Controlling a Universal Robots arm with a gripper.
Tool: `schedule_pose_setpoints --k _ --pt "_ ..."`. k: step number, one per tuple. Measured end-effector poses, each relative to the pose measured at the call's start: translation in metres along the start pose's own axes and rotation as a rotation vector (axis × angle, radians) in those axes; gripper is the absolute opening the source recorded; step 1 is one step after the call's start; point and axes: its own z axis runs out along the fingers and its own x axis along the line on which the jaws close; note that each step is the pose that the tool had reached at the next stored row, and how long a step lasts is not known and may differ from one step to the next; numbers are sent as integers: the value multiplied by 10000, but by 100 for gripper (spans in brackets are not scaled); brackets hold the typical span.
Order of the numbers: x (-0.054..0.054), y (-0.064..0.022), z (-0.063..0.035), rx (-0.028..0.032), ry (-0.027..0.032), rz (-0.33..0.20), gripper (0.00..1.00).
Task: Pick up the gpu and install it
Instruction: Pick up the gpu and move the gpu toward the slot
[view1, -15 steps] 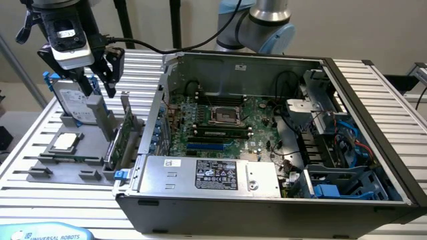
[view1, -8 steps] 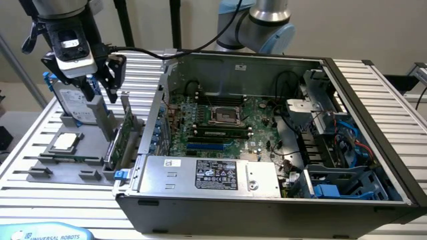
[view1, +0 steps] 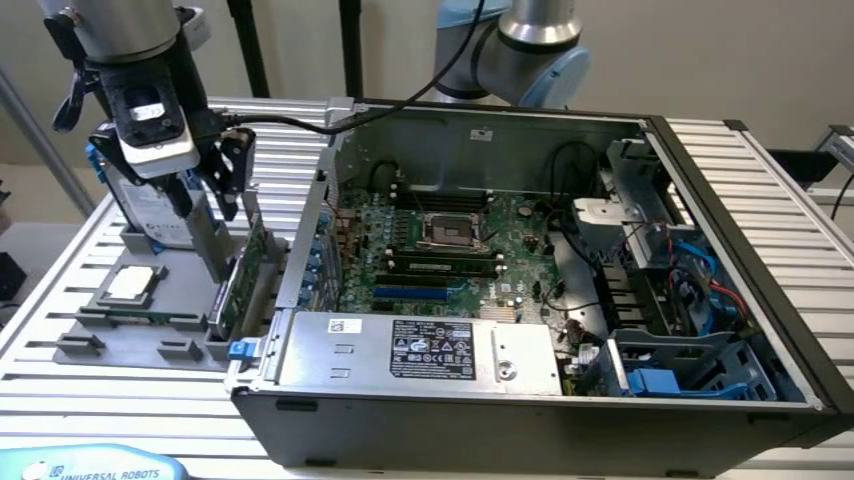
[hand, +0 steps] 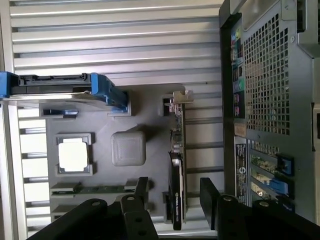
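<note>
The gpu (view1: 240, 280) stands on edge in a slot of the grey moulded holder (hand: 150, 110), beside the perforated steel computer case (hand: 270, 75). It is a thin flat card with a green board and a silver bracket (hand: 181, 97). The gripper (hand: 175, 184) is spread wide, its black fingers (hand: 141, 192) on either side of the card, grasping nothing.

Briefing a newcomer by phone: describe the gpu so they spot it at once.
On the exterior view's left, beside the computer case, sits a gray parts tray. The gpu stands on edge in its slot nearest the case: a thin black-and-green card, unlike the blue-railed hard drive and square processor chip.
</note>
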Motion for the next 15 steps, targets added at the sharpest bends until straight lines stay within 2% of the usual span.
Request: schedule_pose_setpoints --k 6,15 --pt "-10 -36 109 0 0 -1 54" --pt "-37 -42 273 0 0 1 54"
